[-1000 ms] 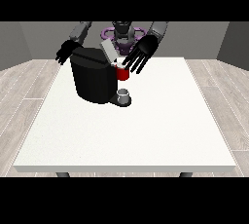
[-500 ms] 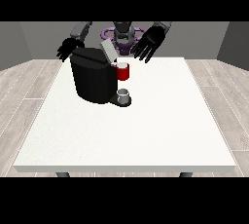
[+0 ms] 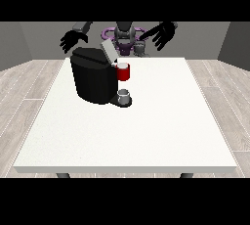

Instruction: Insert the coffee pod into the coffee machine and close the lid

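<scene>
- A large white rectangular counter point(image 3: 146, 131) fills the middle of the front view, with the robot small behind its far edge.
- A black, boxy coffee machine point(image 3: 93, 78) stands on the counter toward the view's left and far side.
- The machine's light grey lid point(image 3: 108, 52) is tilted up and open at its top, leaning toward the view's left.
- A red thing at the machine point(image 3: 124, 71) sits at the machine's front, on the side facing the view's right, just below the raised lid.
- A small grey cup-like thing point(image 3: 124, 94) stands on the machine's dark base directly under the red thing; whether it is the coffee pod cannot be told.
- The hand at the view's left point(image 3: 72, 40) is raised above and behind the machine's top corner, its black fingers spread and straight, holding nothing and not touching the machine.
- The hand at the view's right point(image 3: 162, 34) is lifted well above the counter's far edge, well apart from the machine, fingers fanned open and empty.
- A light wood-plank floor point(image 3: 24, 87) shows on both sides of the counter.
</scene>
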### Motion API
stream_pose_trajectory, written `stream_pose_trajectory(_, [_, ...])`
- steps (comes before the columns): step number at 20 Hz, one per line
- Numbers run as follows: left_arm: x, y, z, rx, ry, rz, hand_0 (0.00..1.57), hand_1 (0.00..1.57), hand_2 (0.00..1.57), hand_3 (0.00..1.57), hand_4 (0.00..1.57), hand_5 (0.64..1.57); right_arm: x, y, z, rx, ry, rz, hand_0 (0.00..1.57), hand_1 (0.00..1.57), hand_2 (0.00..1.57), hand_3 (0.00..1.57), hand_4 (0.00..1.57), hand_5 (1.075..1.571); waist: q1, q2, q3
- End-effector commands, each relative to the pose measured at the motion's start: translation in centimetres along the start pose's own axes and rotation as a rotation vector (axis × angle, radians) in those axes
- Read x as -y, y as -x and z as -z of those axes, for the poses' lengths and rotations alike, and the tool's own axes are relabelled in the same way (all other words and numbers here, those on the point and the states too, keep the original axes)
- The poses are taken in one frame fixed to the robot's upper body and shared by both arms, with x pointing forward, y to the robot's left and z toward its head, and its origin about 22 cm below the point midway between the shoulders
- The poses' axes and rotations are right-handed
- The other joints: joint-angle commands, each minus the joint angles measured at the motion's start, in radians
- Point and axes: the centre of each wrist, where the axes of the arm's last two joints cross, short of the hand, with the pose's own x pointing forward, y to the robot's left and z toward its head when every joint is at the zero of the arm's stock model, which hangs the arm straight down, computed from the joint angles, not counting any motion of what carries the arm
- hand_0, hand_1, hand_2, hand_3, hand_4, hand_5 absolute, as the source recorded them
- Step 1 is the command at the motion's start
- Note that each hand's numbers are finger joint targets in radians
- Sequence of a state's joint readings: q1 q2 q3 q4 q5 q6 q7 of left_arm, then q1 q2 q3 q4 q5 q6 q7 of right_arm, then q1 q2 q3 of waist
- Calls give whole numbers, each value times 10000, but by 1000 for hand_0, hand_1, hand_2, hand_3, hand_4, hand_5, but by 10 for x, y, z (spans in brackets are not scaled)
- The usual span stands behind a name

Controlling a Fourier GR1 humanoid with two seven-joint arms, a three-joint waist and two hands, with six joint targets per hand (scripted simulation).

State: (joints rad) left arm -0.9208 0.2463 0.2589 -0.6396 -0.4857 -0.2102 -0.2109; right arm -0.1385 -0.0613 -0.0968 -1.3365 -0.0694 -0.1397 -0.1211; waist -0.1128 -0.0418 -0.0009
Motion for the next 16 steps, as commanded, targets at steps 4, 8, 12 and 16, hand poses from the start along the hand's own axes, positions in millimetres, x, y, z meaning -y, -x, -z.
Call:
stream_pose_trajectory(4, [43,62,-37,-800,-304,-2966,0,0,0,0,0,1571,13,-21,-1,-49,-1313,-364,0,0,0,0,370,1571,573,-1593,-2])
stream_pose_trajectory(8, [72,76,-49,-1342,-261,-4007,0,0,0,0,227,1571,20,-37,6,-7,-1593,-630,0,0,0,0,0,1571,1020,-2064,5])
stream_pose_trajectory(12, [98,101,-77,-1626,-293,-4646,0,0,0,0,0,1571,17,-56,16,-105,-1913,-477,0,0,0,0,0,1571,1618,-2218,7])
stream_pose_trajectory(16, [99,90,-74,-1179,81,-5326,0,0,0,0,0,1571,-6,-54,18,327,-2195,-971,0,0,0,0,0,1571,2181,-1977,9])
